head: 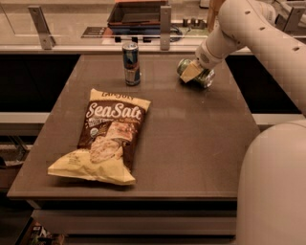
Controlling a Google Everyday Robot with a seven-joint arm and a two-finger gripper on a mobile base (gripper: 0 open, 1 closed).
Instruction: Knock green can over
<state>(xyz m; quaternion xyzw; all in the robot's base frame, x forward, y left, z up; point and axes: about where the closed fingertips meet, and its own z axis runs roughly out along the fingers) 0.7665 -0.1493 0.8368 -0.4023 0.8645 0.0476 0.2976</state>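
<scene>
Lying tipped over toward the far right of the table (191,143), the green can (206,78) points one end at the back left and the other at the front right, its side down on the brown top. The gripper (191,72) sits right on it, covering the can's middle with a pale yellow part, and touches it; whether it is clamped on the can or loose, I cannot tell from here. The arm (248,33) reaches in from the upper right, white and thick, bending down to that spot. A blue can (130,63) stands upright near the far edge, to the left of the green can and well apart from it. A chip bag (107,136) marked "Sea Salt" lies flat on the left half of the table, its top toward the blue can and its yellow bottom near the front edge. The robot's rounded white body (272,191) fills the lower right corner. Beyond the table a dark tray (138,12) rests on a counter, behind two metal posts (165,26).
</scene>
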